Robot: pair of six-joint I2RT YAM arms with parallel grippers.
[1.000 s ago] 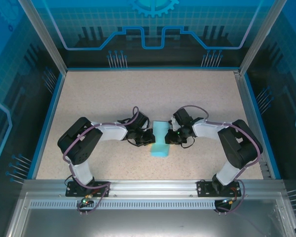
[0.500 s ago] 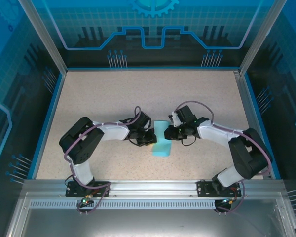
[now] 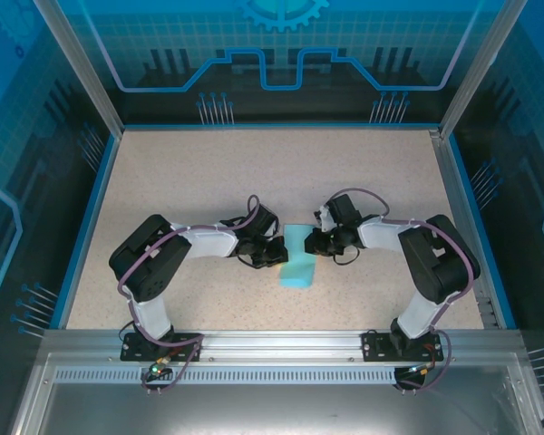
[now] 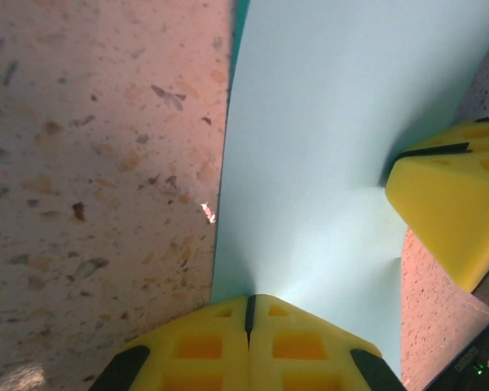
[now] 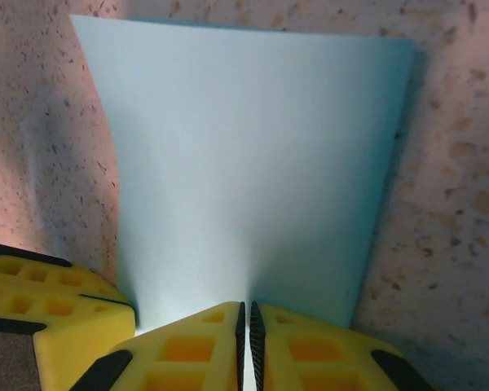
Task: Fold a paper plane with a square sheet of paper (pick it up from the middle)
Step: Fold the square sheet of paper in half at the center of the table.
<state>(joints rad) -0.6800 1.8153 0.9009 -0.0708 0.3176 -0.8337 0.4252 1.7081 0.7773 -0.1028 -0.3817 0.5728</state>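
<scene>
**Ana:** Two arms bend inward from the near rail in the top view, elbows out and wrists low. They face each other at the middle of the desk (image 3: 208,172).

**Ben:** Room around them?

**Ana:** Bare speckled surface runs far, left and right, out to the blue rim. The sheet of paper (image 3: 297,265) lies between the wrists. The left end effector (image 3: 276,255) is at its left edge, and the right end effector (image 3: 311,243) is at its right edge, nearer the far end.

**Ben:** Left wrist view?

**Ana:** The left end effector (image 4: 248,303) is clenched on the sheet of paper (image 4: 310,138), which puckers at the tips. Open desk (image 4: 90,163) lies beside the sheet. A yellow finger of the right end effector (image 4: 448,195) meets the opposite edge.

**Ben:** Right wrist view?

**Ana:** The right end effector (image 5: 245,314) has its fingers almost together, grasping the edge of the sheet of paper (image 5: 244,163). The sheet curves slightly as it spreads away. A finger of the left end effector (image 5: 49,301) is at one corner.
</scene>
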